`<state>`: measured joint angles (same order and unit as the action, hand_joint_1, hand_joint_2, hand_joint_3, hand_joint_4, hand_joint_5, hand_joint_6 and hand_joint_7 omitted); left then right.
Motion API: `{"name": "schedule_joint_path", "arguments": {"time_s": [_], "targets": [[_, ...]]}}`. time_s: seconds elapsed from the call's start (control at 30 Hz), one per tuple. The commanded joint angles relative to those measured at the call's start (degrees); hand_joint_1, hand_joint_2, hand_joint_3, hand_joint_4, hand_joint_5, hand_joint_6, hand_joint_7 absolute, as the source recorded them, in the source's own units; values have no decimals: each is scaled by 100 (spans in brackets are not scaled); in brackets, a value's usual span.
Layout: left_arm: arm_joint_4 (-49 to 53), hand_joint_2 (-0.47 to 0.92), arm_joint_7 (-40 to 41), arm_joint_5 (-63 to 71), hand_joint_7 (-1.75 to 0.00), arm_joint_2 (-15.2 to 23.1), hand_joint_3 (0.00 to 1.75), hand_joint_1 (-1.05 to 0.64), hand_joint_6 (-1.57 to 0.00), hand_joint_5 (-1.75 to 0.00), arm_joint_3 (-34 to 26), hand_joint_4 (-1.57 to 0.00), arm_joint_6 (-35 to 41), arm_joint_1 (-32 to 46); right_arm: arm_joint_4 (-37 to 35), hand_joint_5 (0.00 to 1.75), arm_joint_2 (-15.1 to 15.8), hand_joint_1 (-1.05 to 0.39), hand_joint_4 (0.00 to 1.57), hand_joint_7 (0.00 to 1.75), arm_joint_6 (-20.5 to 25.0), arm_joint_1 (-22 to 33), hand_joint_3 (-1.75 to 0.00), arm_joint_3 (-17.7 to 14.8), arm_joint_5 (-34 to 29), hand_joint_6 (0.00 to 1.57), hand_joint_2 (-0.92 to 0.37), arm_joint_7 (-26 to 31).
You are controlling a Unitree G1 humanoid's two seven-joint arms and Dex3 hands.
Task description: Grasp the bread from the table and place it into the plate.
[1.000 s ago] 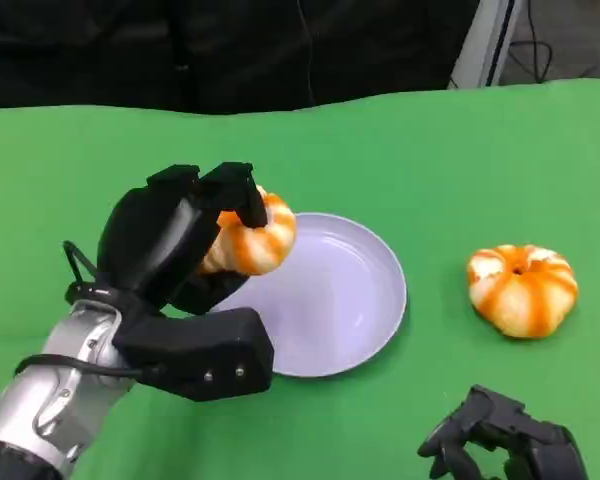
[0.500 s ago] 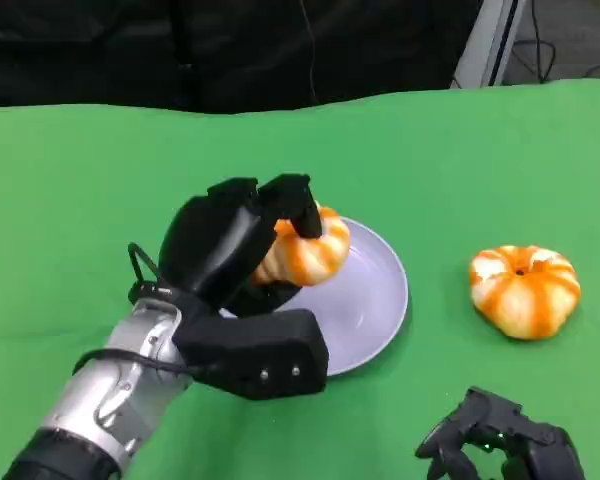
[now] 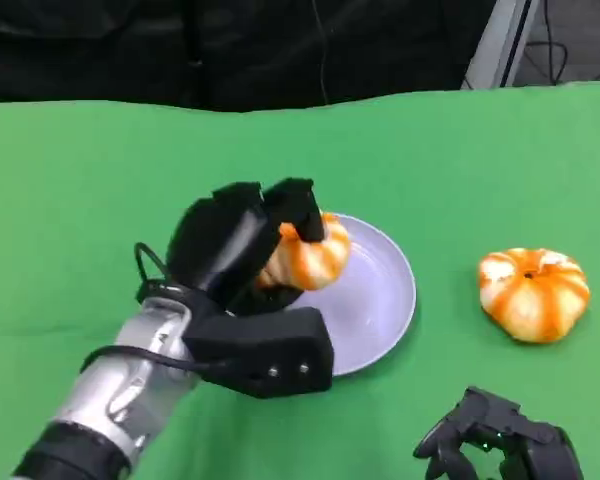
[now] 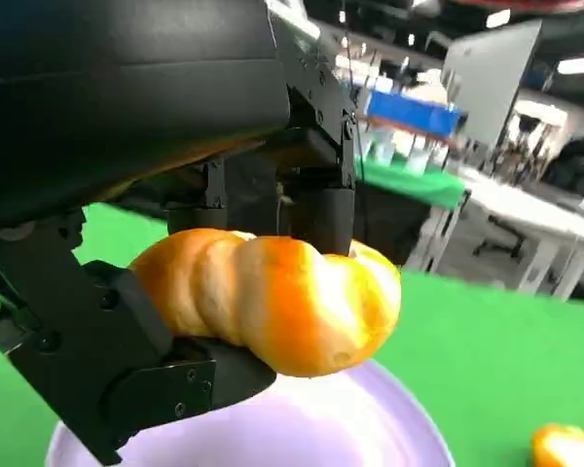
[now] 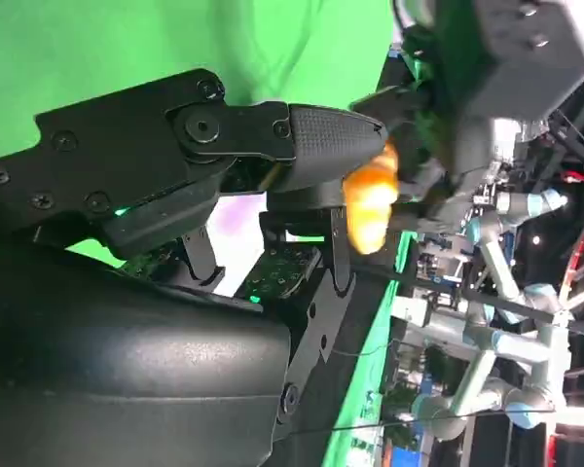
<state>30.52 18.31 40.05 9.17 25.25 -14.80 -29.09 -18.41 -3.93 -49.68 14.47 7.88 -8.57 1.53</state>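
With the silver left forearm (image 3: 115, 395) coming in from the near left, we see the left hand (image 3: 235, 250) wrapped around a bread roll (image 3: 308, 253), fingers (image 3: 298, 205) curled over its top and the thumb side underneath. The roll is orange with pale stripes and sits over the left part of the plate (image 3: 380, 300), above the plate floor as far as we can tell. The left wrist view confirms the hold: bread roll (image 4: 273, 297) pinched between the black fingers (image 4: 321, 209) above and the lower black part of the hand below, with the pale lilac plate (image 4: 370, 428) under it and a visible gap between roll and plate surface. The plate is round, shallow, pale lilac, roughly mid-table on the green table (image 3: 80, 180).

Right of the plate, well apart from it, a second bread roll (image 3: 534, 293) lies on the cloth, same orange and pale striping, untouched.

Near right, the right hand (image 3: 495, 450) sits low at the table edge, fingers curled in, nothing in it that we can see. From the right wrist view the right hand's own fingers (image 5: 273, 136) are bent with no object between them; the held roll (image 5: 370, 199) shows small beyond them.
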Motion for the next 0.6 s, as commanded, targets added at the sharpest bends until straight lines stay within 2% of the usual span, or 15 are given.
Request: {"name": "schedule_joint_path", "arguments": {"time_s": [0.03, 0.27, 0.3, 0.33, 0.37, 0.4, 0.43, 0.47, 0.5, 0.57, 0.6], "targets": [[111, 38, -9, 31, -175, 13, 127, -15, -72, -175, 13, -96, -25, -150, 34, 153, 68, -70, 82, 121, -43, 32, -46, -45, 44, 89, -91, 29], [130, 39, -1, 31, -175, 10, 126, -15, -72, -175, 14, -96, -34, -160, 34, 154, 67, -70, 82, 121, -43, 32, -46, -46, 43, 89, -91, 28], [646, 39, 56, 222, -175, -149, 126, -15, -72, -175, 214, -96, 96, -386, 31, 154, 56, -70, 82, 121, -49, 28, -46, -44, 25, 89, -91, 43], [1087, 43, 20, 382, -175, -284, 107, -13, -68, -175, 389, -92, 282, -582, 21, 154, 52, -70, 82, 120, -69, 24, -46, -44, 9, 89, -91, 54], [1424, 56, 8, 491, -135, -384, 76, -16, -74, -173, 512, -80, 406, -732, 14, 154, 50, -69, 82, 120, -84, 20, -46, -43, -1, 88, -92, 63], [1650, 65, 17, 546, -115, -446, 58, -17, -79, -173, 586, -75, 472, -836, 8, 154, 50, -69, 82, 120, -95, 17, -45, -42, -7, 88, -92, 69], [1744, 69, -42, 563, -105, -470, 48, -17, -82, -173, 619, -73, 559, -891, 17, 154, 54, -69, 82, 120, -88, 20, -45, -41, -15, 88, -92, 72], [1820, 79, -64, 570, -65, -489, 33, -21, -77, -135, 642, -70, 608, -935, 25, 154, 55, -69, 82, 120, -80, 23, -45, -40, -22, 88, -92, 74], [1876, 85, -75, 569, -41, -502, 22, -22, -81, -119, 664, -71, 642, -968, 31, 154, 57, -69, 82, 120, -74, 25, -44, -39, -26, 88, -92, 76], [1938, 91, -64, 556, -20, -514, 13, -23, -84, -105, 690, -72, 660, -1003, 34, 154, 60, -70, 82, 121, -71, 25, -44, -36, -28, 88, -92, 82], [1953, 91, -57, 548, -17, -515, 12, -23, -85, -103, 699, -72, 661, -1012, 34, 154, 62, -70, 82, 121, -71, 25, -44, -34, -29, 88, -92, 86]]}}
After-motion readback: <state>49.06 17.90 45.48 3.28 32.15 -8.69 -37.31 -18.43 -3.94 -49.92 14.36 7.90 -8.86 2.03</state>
